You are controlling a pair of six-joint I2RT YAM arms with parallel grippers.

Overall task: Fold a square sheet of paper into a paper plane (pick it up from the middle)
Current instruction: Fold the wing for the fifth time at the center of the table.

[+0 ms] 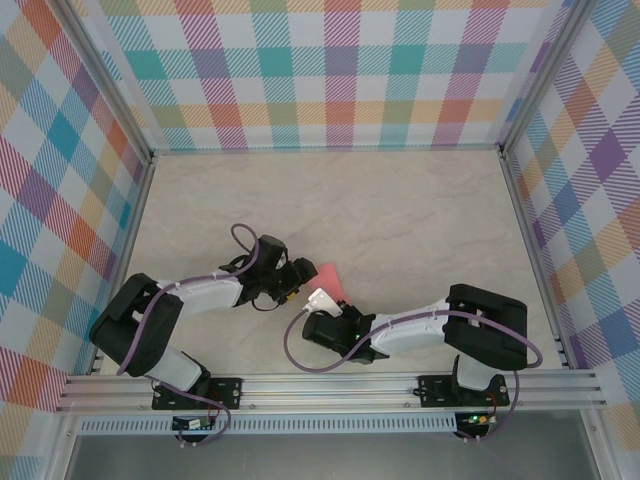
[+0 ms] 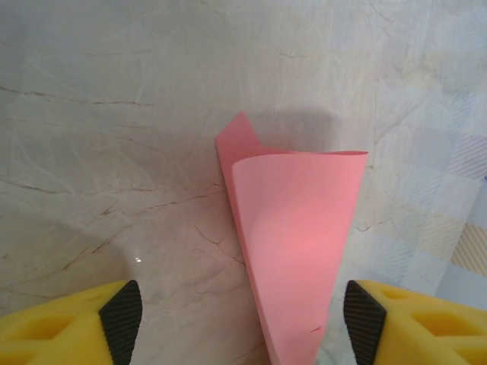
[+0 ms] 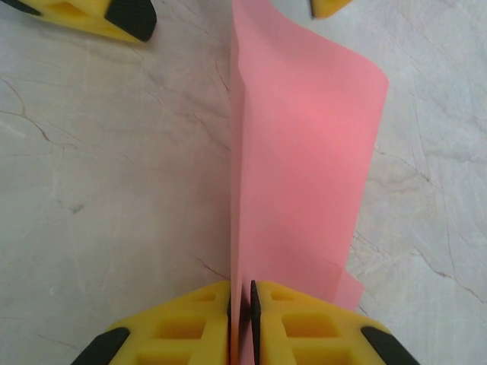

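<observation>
Top external view: we see both arms reaching toward the middle of the marble-patterned table [image 1: 400, 200]. The left gripper [image 1: 293, 281] and the right gripper [image 1: 318, 300] meet near a small patch of salmon-pink paper, the paper plane [image 1: 331, 277]. It lies between them, near the middle of the table. Jaw positions are too small to read here.

Left wrist view: we look down on the paper plane [image 2: 293, 228], which is a tapered dart shape. Its narrow end points toward the camera and its wide end points away. The upper layer curls up in a loose arc instead of lying flat, and a second corner shows behind it. The left gripper [image 2: 243, 323] stands spread wide, with its black pads [image 2: 122, 319] on either side of the paper and apart from it.

Right wrist view: we see the right gripper [image 3: 242, 312] pressed together on the plane's [image 3: 304, 152] near edge. It pinches the paper where the layers meet at the fold line. The left gripper's pads [image 3: 131, 17] appear at the top of the frame, well apart.

We judge the main folds to be made, since the sheet is already narrowed to a dart. The wings are not yet pressed flat or made even.
</observation>
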